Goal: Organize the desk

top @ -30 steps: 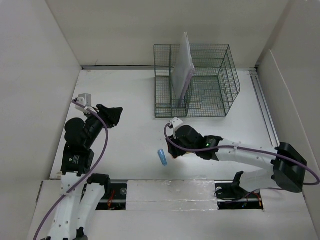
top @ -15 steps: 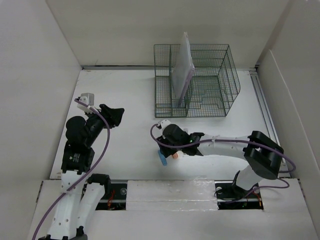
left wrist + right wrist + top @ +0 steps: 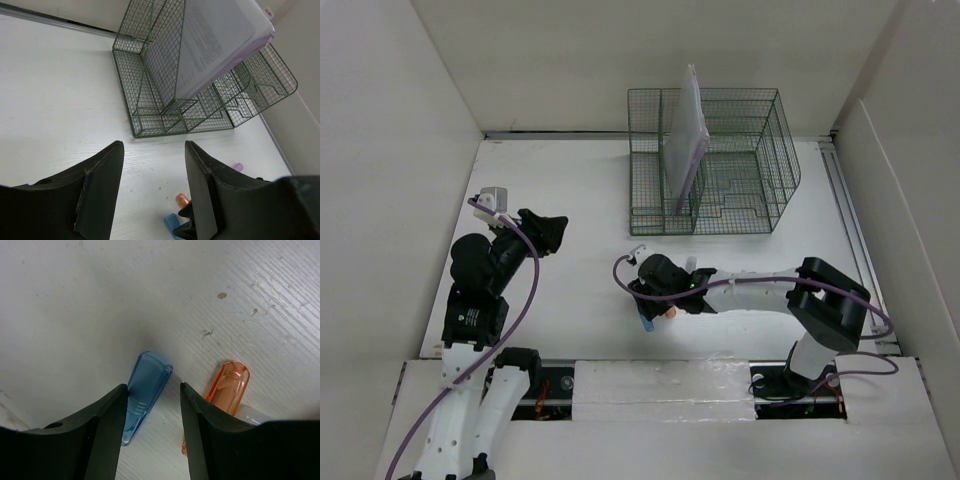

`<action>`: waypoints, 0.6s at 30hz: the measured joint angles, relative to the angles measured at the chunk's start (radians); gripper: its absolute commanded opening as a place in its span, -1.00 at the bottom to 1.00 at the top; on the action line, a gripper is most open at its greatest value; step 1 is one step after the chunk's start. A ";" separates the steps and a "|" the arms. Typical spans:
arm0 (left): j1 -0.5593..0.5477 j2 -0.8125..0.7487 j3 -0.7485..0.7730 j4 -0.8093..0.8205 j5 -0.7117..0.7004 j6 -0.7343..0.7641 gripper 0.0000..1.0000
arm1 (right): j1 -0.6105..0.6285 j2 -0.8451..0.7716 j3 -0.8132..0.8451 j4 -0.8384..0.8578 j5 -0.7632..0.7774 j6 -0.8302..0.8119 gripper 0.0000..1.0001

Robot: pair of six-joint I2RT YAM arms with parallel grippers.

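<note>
Gathering loose bits off the bench (image 3: 570, 190), which spreads white beneath both arms, seems to be our present step. Our right hand (image 3: 152, 395) hangs low with its fingers apart, straddling a blue cap (image 3: 147, 382); an orange cap (image 3: 229, 385) lies just beside. Next we should close squarely on the blue one and carry it to the wire basket (image 3: 720, 190) at the far side. Our left hand (image 3: 152, 152) hovers spread, holding nothing.

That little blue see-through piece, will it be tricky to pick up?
Probably light and stiff: the blue piece looks like thin plastic. Its glossy, tapered sides may slip between the jaws. Lying flat on the desk, it seems unlikely to roll.
</note>
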 measured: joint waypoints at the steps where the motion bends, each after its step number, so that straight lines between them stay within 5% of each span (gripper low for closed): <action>1: 0.000 0.000 0.000 0.000 0.000 0.000 -0.04 | 0.000 0.004 0.000 0.002 -0.002 0.002 0.03; 14: 0.000 0.005 0.000 0.001 0.003 0.000 -0.04 | 0.016 0.040 0.049 0.005 0.004 0.006 0.00; 18: 0.000 0.005 0.000 0.001 0.004 0.000 -0.04 | 0.024 0.048 0.058 0.005 0.007 0.009 -0.30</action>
